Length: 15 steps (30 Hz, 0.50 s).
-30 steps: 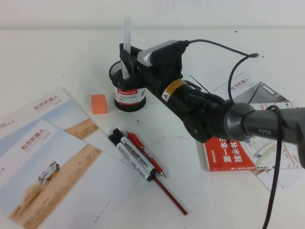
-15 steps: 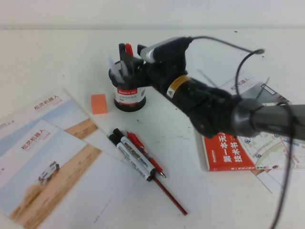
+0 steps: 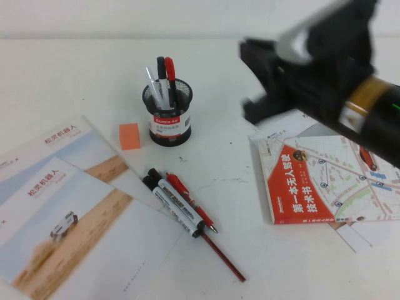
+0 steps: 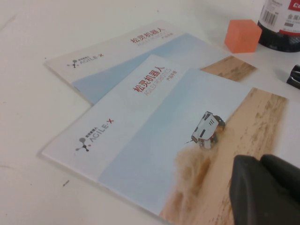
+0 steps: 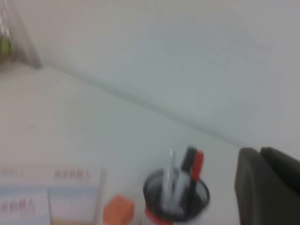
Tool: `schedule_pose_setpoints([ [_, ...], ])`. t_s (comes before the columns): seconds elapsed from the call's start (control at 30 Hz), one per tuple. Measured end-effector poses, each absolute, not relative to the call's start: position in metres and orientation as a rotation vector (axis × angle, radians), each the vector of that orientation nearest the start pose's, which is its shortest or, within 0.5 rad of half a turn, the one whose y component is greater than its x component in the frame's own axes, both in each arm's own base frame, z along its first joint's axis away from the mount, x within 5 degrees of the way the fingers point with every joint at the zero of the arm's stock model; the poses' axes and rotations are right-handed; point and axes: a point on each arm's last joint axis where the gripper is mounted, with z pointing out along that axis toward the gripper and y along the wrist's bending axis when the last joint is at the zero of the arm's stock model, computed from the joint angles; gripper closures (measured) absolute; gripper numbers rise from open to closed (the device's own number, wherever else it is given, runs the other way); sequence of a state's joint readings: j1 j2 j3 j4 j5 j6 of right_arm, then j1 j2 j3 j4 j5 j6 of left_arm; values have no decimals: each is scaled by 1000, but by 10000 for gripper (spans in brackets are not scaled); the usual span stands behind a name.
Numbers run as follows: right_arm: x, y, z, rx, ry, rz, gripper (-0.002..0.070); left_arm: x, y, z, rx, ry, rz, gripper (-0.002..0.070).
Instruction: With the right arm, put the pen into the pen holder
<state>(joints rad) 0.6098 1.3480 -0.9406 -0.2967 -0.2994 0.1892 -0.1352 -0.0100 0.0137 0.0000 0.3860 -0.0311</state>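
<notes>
The pen [image 3: 153,83], slim and pale white, stands leaning inside the pen holder [image 3: 167,122], beside a black-capped and a red-capped pen. The holder is a black mesh cup with a red-banded white label. My right gripper [image 3: 250,50] is raised high, well to the right of the holder, shut and with nothing in it. Its wrist view looks down on the holder [image 5: 176,199] and the pen [image 5: 168,180] from a distance, with the fingers [image 5: 267,187] pressed together. My left gripper [image 4: 269,187] hovers shut over a brochure; the holder's base [image 4: 281,23] shows beyond it.
An orange block [image 3: 130,135] lies left of the holder. Two black-capped markers [image 3: 172,200], a red pen [image 3: 190,200] and a red pencil [image 3: 222,256] lie in front. Brochures [image 3: 56,206] cover the near left; a red book [image 3: 325,181] on papers sits right.
The right gripper opened and let go of the pen, which dropped into the holder. The arm then lifted away to the right, and the gripper shut again.
</notes>
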Motion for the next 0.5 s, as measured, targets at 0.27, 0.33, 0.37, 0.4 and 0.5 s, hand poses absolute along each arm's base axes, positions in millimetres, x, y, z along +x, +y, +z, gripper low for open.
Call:
schedule_pose_setpoints([
  [0.27, 195, 138, 315, -620, 1713, 401, 695, 52, -7, 174, 98, 1872, -115, 676],
  [0.33, 187, 128, 303, -579, 1767, 408, 695, 52, -7, 174, 98, 1872, -115, 676],
  [0.37, 183, 121, 296, -557, 1789, 405, 695, 52, -7, 174, 98, 1872, -115, 676],
  [0.4, 179, 114, 289, -538, 1807, 397, 695, 52, -7, 174, 98, 1872, -115, 676],
  [0.5, 168, 97, 274, -488, 1833, 371, 695, 52, -7, 174, 98, 1872, -115, 676],
])
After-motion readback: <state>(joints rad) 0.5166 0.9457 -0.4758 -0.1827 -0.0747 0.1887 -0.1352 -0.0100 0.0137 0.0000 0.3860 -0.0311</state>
